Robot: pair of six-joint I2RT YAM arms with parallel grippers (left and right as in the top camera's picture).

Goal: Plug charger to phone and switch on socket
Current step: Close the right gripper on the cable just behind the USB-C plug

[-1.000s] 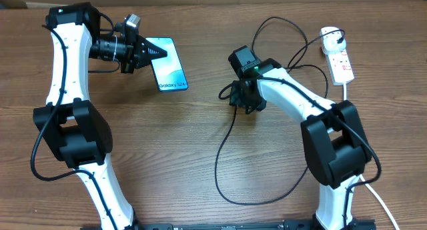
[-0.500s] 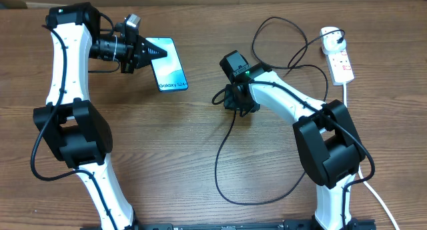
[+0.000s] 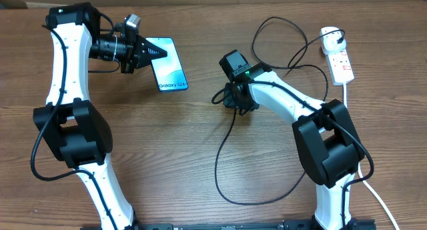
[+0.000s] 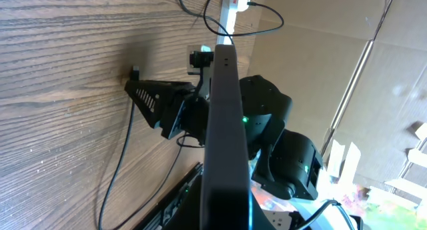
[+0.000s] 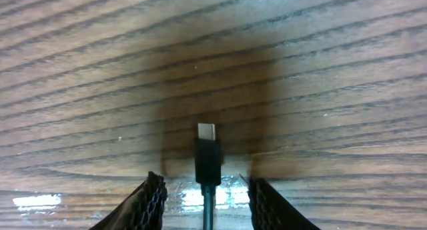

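Shifted a little leftward versus a second ago near centre, with right gripper (image 5: 205, 193) fingers (image 5: 150, 200) spread either side of the charger (image 5: 207, 153) connector tip, touching neither, and left gripper (image 3: 152, 52) clamped on the phone (image 3: 170, 73) at far left, well apart from the socket (image 3: 341, 65) at far right.

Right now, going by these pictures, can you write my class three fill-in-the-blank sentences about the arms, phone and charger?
1. The left gripper holds the ___ by one edge.
2. The charger tip lies between the ___ fingers of the right gripper.
3. The charger's other end is plugged into the white ___.

Missing words: phone; open; socket.
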